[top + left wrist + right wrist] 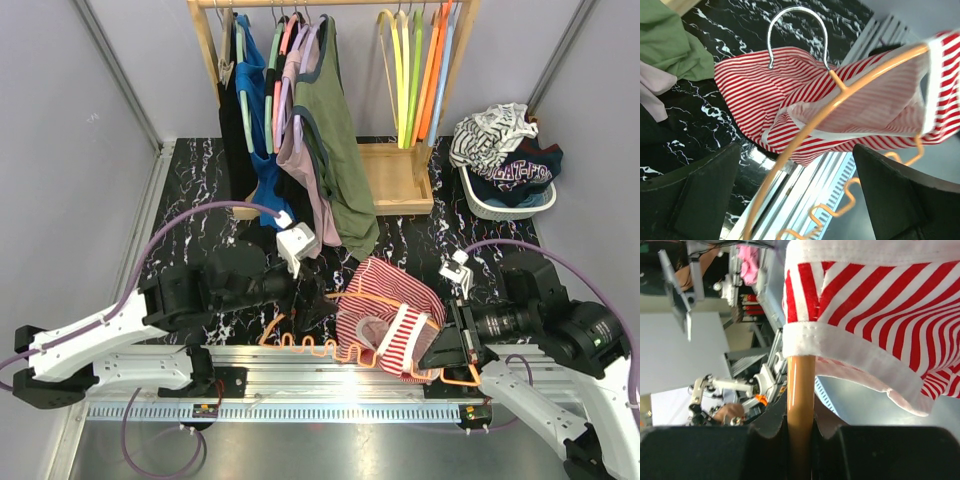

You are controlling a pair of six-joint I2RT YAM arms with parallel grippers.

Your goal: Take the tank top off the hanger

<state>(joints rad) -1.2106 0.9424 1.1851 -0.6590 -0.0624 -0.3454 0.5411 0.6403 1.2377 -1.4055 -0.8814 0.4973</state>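
A red-and-white striped tank top (385, 305) hangs on an orange hanger (300, 345) with a wavy bar and a metal hook (795, 30), low over the front rail. My right gripper (447, 352) is shut on the hanger's orange rod (801, 405), with the top's white hem (850, 350) just above the fingers. My left gripper (312, 305) is open. In the left wrist view the hanger's arm (805, 135) runs between its spread fingers (700, 195), untouched, and the striped top (805, 100) lies beyond.
A wooden rack (400, 170) at the back holds several hanging tops (335, 130) and empty coloured hangers (420, 70). A white basket (505, 195) of clothes stands at the back right. The aluminium rail (300, 370) runs along the front.
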